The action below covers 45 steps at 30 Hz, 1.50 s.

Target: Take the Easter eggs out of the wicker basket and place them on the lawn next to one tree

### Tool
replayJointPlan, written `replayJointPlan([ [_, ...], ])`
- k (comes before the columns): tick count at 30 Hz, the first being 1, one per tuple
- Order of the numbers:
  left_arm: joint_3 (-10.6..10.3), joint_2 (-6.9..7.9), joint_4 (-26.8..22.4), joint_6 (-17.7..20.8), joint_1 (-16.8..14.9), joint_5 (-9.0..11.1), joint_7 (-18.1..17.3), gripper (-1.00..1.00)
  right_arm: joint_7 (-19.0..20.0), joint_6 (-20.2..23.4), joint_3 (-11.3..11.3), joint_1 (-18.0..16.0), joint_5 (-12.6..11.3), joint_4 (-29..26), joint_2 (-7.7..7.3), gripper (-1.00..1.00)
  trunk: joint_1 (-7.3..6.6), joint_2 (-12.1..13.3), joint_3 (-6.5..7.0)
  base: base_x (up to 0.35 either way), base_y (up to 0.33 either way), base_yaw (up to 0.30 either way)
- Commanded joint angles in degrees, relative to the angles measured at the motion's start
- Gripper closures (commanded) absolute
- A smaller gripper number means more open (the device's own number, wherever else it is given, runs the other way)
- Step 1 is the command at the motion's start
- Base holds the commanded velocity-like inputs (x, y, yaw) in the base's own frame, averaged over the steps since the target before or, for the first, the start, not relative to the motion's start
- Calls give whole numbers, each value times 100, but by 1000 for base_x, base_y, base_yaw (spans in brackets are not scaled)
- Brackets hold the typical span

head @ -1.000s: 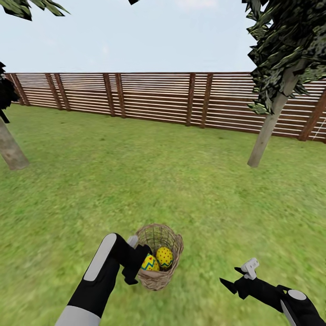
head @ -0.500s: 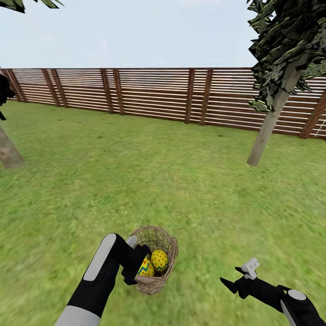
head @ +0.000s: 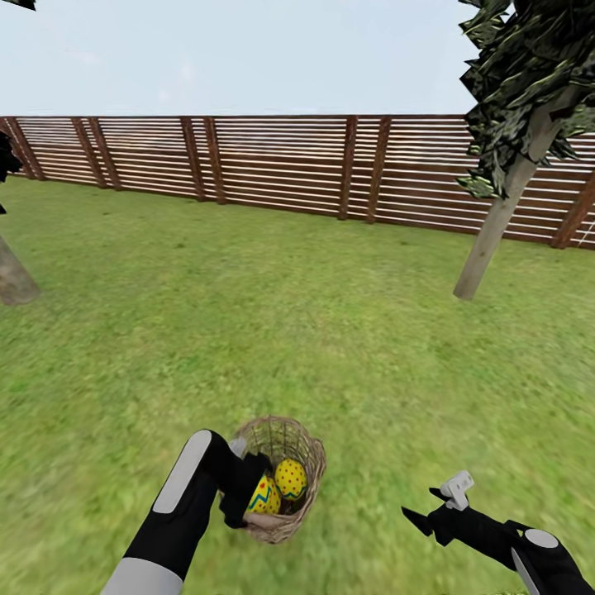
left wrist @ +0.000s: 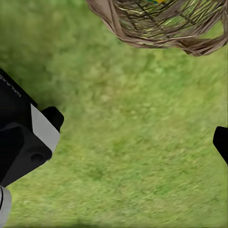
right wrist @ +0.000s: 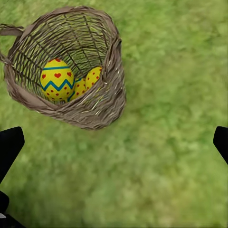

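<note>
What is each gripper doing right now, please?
Left gripper: at the wicker basket's near rim; open or shut cannot be told.
Right gripper: jaws open, empty, apart from the basket.

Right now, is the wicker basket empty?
No, the right wrist view shows yellow Easter eggs lying inside the wicker basket on the lawn.

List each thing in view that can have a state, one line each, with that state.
wicker basket: tilted, with eggs inside.
Easter eggs: in the basket, none on the grass yet.
left gripper: at the basket's rim; cannot tell whether its jaws grip it.
right gripper: jaws open, empty, apart from the basket.
tree: standing near the fence, no eggs beside it.
</note>
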Motion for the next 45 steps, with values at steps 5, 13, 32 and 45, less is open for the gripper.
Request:
replayJointPlan([
  [5,10,-1,14,24,-2,-6,49,-100,35,37,-14,-3,25,-9,3,-100,0,-3,-48,1,0,0],
  [13,120,-1,-40,48,-4,-33,33,-100,-87,37,7,-3,25,-5,6,-100,66,-124,-169,0,0,0],
  [32,126,498,330,144,-269,-18,-243,-100,-123,37,16,-3,25,-1,6,-100,483,-886,-669,0,0,0],
  [45,126,621,341,152,-279,-8,-260,-100,-123,37,21,-3,26,9,6,-100,769,-1407,-1011,0,0,0],
])
